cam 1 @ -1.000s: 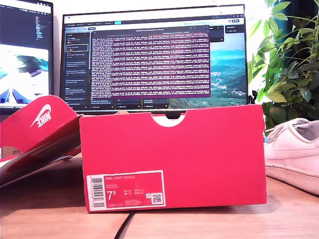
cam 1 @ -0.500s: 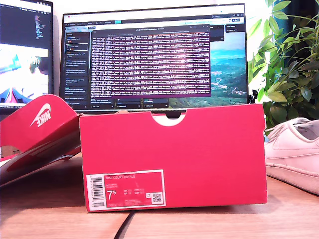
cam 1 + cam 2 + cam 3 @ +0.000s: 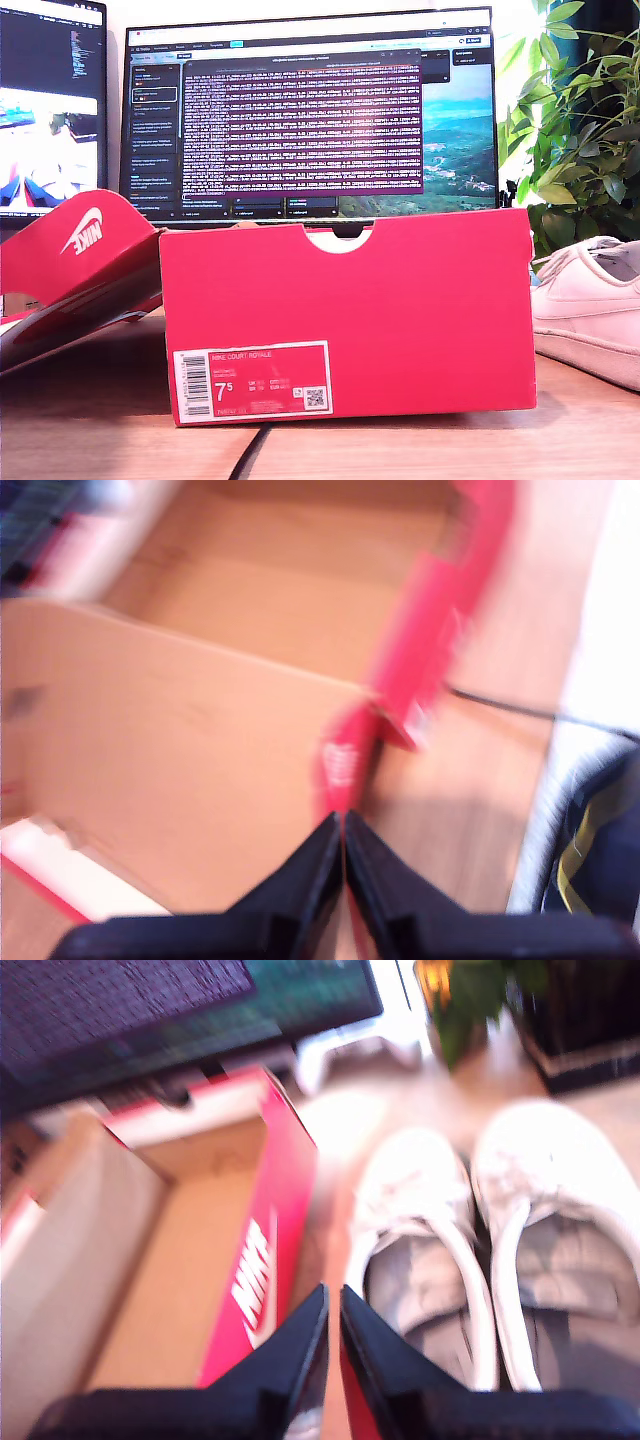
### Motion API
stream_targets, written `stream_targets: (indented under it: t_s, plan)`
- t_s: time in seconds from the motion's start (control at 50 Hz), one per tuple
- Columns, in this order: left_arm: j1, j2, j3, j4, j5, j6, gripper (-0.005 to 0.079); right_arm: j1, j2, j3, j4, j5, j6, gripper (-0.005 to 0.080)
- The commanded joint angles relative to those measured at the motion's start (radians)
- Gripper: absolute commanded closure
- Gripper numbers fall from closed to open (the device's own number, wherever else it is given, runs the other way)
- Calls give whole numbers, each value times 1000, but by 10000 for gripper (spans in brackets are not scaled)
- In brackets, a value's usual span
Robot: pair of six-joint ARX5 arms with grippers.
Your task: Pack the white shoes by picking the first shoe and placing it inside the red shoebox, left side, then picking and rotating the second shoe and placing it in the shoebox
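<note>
red shoebox [image 3: 350, 315]: it stands open on the wooden table [image 3: 100, 430], near the table's front edge in the exterior view. the end wall with the half-round notch and the white label [image 3: 252, 382] faces that camera. the inside shows bare brown cardboard in both wrist views, with no shoe in it.
lid [image 3: 75, 265]: red, with a white swoosh; it leans tilted beside the box on the exterior view's left.
white shoes: two shoes lie on the table outside the box. in the second wrist view the first shoe [image 3: 420, 1250] is just beside the long red wall of the box, and the second shoe [image 3: 560, 1230] lies next to it on the far side, both toes pointing the same way. the exterior view shows only one shoe [image 3: 590, 305], at its right edge, near the box but apart from it.
my first gripper [image 3: 343, 855]: the black fingers are pressed together with nothing between them. it hangs above a red wall of the box; this view is blurred.
my second gripper [image 3: 333, 1325]: the fingers are almost together, only a thin gap, and they carry nothing. it hovers above the long red wall, between the box inside and the first shoe.
behind the table: two monitors [image 3: 310, 110] and a green plant [image 3: 575, 120].
cable [image 3: 250, 455]: a dark cable runs under the front of the box.
</note>
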Motion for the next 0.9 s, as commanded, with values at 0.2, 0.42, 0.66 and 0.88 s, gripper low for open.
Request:
stream_targets:
  t_s: [0.2, 0.42, 0.66, 0.88]
  plan:
    - [-186, 223, 5, 64, -189, -20, 762, 4, 124, 124, -127, 26, -86, 763]
    - [-206, 342, 5, 220, -230, -40, 761, 4, 212, 233, -248, 100, -137, 763]
    - [-206, 451, 5, 267, -225, -40, 761, 5, 370, 310, -370, 99, -137, 633]
    - [-206, 483, 5, 270, -222, -41, 762, 64, 513, 322, -379, 98, -137, 450]
